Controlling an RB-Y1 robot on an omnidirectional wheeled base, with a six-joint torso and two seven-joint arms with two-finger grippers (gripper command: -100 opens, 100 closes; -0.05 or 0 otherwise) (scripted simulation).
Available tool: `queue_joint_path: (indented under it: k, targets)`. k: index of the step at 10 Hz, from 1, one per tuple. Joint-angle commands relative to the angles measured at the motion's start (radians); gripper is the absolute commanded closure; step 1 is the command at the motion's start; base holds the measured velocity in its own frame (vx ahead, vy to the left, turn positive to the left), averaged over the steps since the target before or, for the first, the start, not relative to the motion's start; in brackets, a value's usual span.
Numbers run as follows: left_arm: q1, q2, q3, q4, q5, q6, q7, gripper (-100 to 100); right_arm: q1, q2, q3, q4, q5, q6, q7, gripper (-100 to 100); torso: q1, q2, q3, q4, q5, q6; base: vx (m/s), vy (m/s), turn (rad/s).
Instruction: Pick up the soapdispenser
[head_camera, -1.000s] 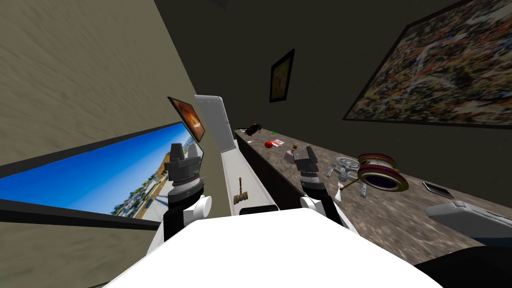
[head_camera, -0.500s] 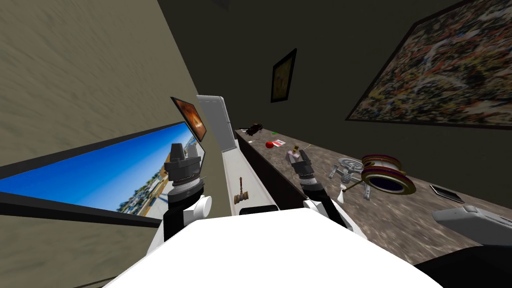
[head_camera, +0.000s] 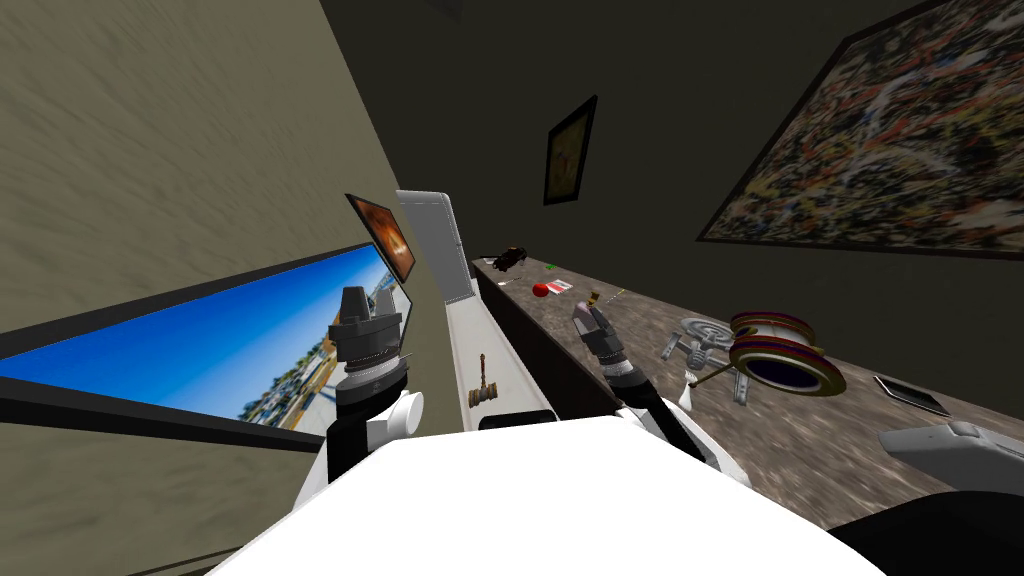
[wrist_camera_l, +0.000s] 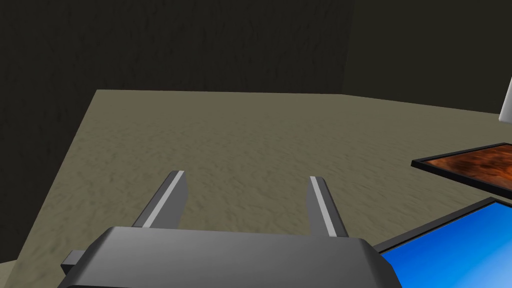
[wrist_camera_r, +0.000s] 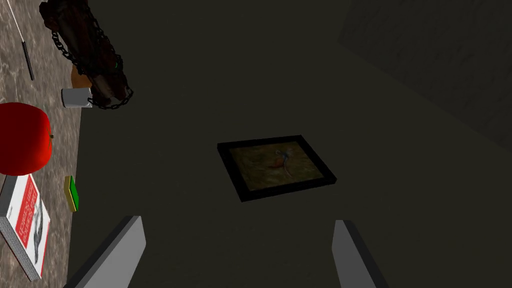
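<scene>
While its fingers (wrist_camera_r: 114, 256) stand spread, the right hand (head_camera: 589, 319) hovers by the soapdispenser (head_camera: 594, 298) (near counter (head_camera: 640, 310) edge).

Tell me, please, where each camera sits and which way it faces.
Head: on the head, steeply down along the counter; both forearms show.
Left wrist: left arm, facing a beige wall; open left jaws.
Right wrist: right arm, facing the counter's far end; open right jaws.
Head and right wrist share the red apple.
</scene>
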Motion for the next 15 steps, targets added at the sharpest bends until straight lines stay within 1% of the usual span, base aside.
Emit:
queue_joint_path:
  k: [1,2,3,4,5,6,7,8,9,10,11,12,13,14,15]
  targets:
    - [0.0,0.0,0.0,0.0,0.0,0.0,0.0,0,0.004,-0.038,0.008,0.011,0.004,-0.002,-0.005,-100,0.0,0.0,0.0,0.0,0.0,0.0,0.005,-0.006,0.016]
    - [0.0,0.0,0.0,0.0,0.0,0.0,0.0,0,0.011,-0.075,0.02,0.034,0.01,-0.003,-0.015,-100,0.0,0.0,0.0,0.0,0.0,0.0,0.008,-0.007,0.033]
    - [0.0,0.0,0.0,0.0,0.0,0.0,0.0,0,0.011,-0.096,0.02,0.034,0.01,-0.003,-0.015,-100,0.0,0.0,0.0,0.0,0.0,0.0,0.007,-0.007,0.019]
    - [0.0,0.0,0.0,0.0,0.0,0.0,0.0,0,0.018,-0.129,0.032,0.058,0.018,-0.004,-0.025,-100,0.0,0.0,0.0,0.0,0.0,0.0,0.007,-0.008,0.033]
    - [0.0,0.0,0.0,0.0,0.0,0.0,0.0,0,0.018,-0.156,0.032,0.058,0.018,-0.004,-0.025,-100,0.0,0.0,0.0,0.0,0.0,0.0,0.005,-0.008,0.02]
    - [0.0,0.0,0.0,0.0,0.0,0.0,0.0,0,0.025,-0.191,0.043,0.082,0.027,-0.005,-0.034,-100,0.0,0.0,0.0,0.0,0.0,0.0,0.008,-0.008,0.035]
    - [0.0,0.0,0.0,0.0,0.0,0.0,0.0,0,0.025,-0.219,0.043,0.082,0.027,-0.005,-0.034,-100,0.0,0.0,0.0,0.0,0.0,0.0,0.007,-0.007,0.017]
    - [0.0,0.0,0.0,0.0,0.0,0.0,0.0,0,0.034,-0.251,0.055,0.108,0.036,-0.007,-0.043,-100,0.0,0.0,0.0,0.0,0.0,0.0,0.007,-0.009,0.035]
    - [0.0,0.0,0.0,0.0,0.0,0.0,0.0,0,0.034,-0.284,0.055,0.108,0.036,-0.007,-0.043,-100,0.0,0.0,0.0,0.0,0.0,0.0,0.007,-0.009,0.018]
    - [0.0,0.0,0.0,0.0,0.0,0.0,0.0,0,0.043,-0.314,0.066,0.133,0.047,-0.009,-0.051,-100,0.0,0.0,0.0,0.0,0.0,0.0,0.01,-0.009,0.034]
    - [0.0,0.0,0.0,0.0,0.0,0.0,0.0,0,0.043,-0.346,0.066,0.133,0.047,-0.009,-0.051,-100,0.0,0.0,0.0,0.0,0.0,0.0,0.008,-0.008,0.018]
    - [0.0,0.0,0.0,0.0,0.0,0.0,0.0,0,0.053,-0.379,0.076,0.16,0.058,-0.012,-0.059,-100,0.0,0.0,0.0,0.0,0.0,0.0,0.01,-0.009,0.036]
    - [0.0,0.0,0.0,0.0,0.0,0.0,0.0,0,0.053,-0.407,0.076,0.16,0.058,-0.012,-0.059,-100,0.0,0.0,0.0,0.0,0.0,0.0,0.009,-0.008,0.019]
    - [0.0,0.0,0.0,0.0,0.0,0.0,0.0,0,0.053,-0.419,0.076,0.16,0.058,-0.012,-0.059,-100,0.0,0.0,0.0,0.0,0.0,0.0,0.0,0.0,0.0]
    - [0.0,0.0,0.0,0.0,0.0,0.0,0.0,0,0.063,-0.457,0.086,0.186,0.071,-0.015,-0.067,-100,0.0,0.0,0.0,0.0,0.0,0.0,0.009,-0.004,0.033]
